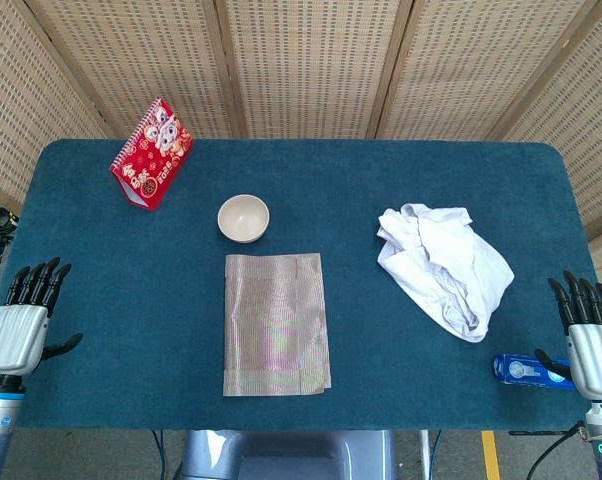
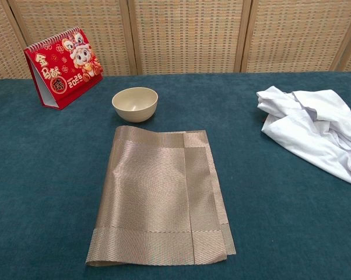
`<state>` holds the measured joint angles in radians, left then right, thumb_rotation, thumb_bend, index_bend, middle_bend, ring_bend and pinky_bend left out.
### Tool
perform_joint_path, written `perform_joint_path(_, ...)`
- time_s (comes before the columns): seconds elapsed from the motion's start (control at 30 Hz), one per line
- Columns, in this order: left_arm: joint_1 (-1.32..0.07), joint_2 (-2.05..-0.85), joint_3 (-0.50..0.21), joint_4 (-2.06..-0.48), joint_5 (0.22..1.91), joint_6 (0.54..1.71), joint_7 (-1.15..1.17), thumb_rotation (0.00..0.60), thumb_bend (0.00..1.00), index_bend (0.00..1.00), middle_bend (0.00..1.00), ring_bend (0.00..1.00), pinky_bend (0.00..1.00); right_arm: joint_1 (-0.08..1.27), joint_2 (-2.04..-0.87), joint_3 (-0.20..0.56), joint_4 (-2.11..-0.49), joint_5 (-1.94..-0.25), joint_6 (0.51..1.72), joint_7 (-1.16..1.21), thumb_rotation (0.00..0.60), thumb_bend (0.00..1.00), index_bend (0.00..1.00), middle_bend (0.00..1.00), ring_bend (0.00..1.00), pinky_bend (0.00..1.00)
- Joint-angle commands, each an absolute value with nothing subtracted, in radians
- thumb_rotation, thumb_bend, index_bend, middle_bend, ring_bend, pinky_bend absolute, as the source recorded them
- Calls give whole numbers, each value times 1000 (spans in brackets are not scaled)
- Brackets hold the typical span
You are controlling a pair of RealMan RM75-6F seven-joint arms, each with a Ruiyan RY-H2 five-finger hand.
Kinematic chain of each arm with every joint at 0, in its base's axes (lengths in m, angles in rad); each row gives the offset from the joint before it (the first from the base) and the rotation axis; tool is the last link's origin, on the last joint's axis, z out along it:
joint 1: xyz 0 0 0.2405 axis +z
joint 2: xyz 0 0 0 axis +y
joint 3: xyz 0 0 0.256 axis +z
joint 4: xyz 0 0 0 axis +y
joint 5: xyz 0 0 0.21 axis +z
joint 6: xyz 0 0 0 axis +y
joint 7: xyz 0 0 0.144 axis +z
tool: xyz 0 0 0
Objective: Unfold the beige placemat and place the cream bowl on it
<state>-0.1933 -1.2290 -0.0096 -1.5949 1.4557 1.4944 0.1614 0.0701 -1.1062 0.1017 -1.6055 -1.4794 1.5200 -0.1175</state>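
A dark teal felt-covered surface lies in front of me, backed by woven rattan screen panels. The beige placemat is near the front middle of the surface, folded over on itself, with the edges of its layers showing along the right side and at the front right corner. The chest view shows the fold most clearly: the upper layer stops short of the right edge, so a narrow strip of the lower layer shows. The cream bowl stands upright just behind the placemat's far left corner, close to it but not touching. Nothing can be seen inside the bowl.

My left hand hovers above the front left edge of the surface, back facing up, fingers straight and apart, holding nothing. My right hand hovers above the front right edge in the same pose, fingers spread and holding nothing. Both hands are well apart from the placemat, and neither shows in the chest view.

A red desk calendar with a cartoon lion design stands at the far left. A crumpled white cloth lies on the right half. A small blue packet lies below my right hand.
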Motion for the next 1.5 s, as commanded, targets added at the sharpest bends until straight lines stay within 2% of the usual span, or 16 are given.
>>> perform_joint_path(0.03, -192, -1231, -11, -1593, 1457, 1491, 165, 600, 0, 0, 0, 0, 0, 69, -1104, 103, -1606, -1478, 1522, -113, 600, 0, 18, 0, 0, 0)
perform_joint_path(0.27, -215, -1246, -6, -1611, 1503, 1458, 183, 600, 0, 0, 0, 0, 0, 63, -1097, 108, -1608, -1472, 1533, -92, 600, 0, 27, 0, 0, 0)
perform_joint_path(0.37, -279, -1246, 7, -1634, 1604, 1398, 200, 600, 0, 0, 0, 0, 0, 62, -1092, 114, -1611, -1468, 1538, -84, 600, 0, 30, 0, 0, 0)
perform_joint_path(0.47, -403, -1245, 13, -1681, 1732, 1266, 219, 600, 5, 10, 0, 0, 0, 62, -1088, 119, -1614, -1460, 1537, -76, 600, 0, 32, 0, 0, 0)
perform_joint_path(0.5, -428, -1246, 12, -1691, 1748, 1236, 217, 600, 19, 30, 0, 0, 0, 62, -1088, 119, -1614, -1459, 1536, -75, 600, 0, 32, 0, 0, 0)
perform_joint_path(0.67, -569, -1274, -4, -1724, 1810, 1064, 203, 600, 217, 227, 0, 0, 0, 64, -1087, 120, -1608, -1451, 1526, -70, 600, 0, 33, 0, 0, 0)
perform_joint_path(0.83, -726, -1358, -52, -1710, 1807, 852, 237, 600, 327, 294, 0, 0, 0, 64, -1084, 123, -1610, -1446, 1527, -67, 600, 0, 33, 0, 0, 0)
perform_joint_path(0.97, -825, -1450, -82, -1663, 1794, 728, 277, 600, 355, 319, 0, 0, 0, 62, -1081, 127, -1610, -1436, 1528, -67, 600, 0, 33, 0, 0, 0)
perform_joint_path(1.13, -905, -1545, -95, -1612, 1799, 669, 281, 600, 372, 316, 0, 0, 0, 64, -1083, 127, -1602, -1422, 1514, -67, 600, 0, 33, 0, 0, 0)
perform_joint_path(1.27, -982, -1608, -75, -1547, 1847, 634, 252, 600, 371, 296, 0, 0, 0, 66, -1086, 129, -1593, -1409, 1503, -67, 600, 0, 33, 0, 0, 0)
perform_joint_path(1.5, -1048, -1700, -43, -1428, 1881, 636, 220, 600, 372, 310, 0, 0, 0, 66, -1088, 133, -1585, -1395, 1498, -66, 600, 0, 33, 0, 0, 0)
